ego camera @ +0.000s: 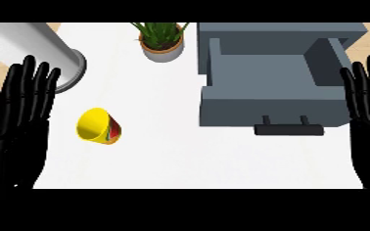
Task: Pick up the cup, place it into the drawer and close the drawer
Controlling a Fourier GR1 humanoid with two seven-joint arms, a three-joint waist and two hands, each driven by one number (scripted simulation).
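A yellow cup with a red and green pattern stands upright on the white counter, its mouth facing up. The grey drawer stands pulled out at the right, hollow and open on top, with a dark handle on its front. My left hand rests open at the left edge, fingers up, just left of the cup and apart from it. At the right edge my right hand rests open beside the drawer, touching nothing.
A potted green plant stands at the back centre, left of the drawer cabinet. A large grey cylinder lies at the back left, close above my left hand.
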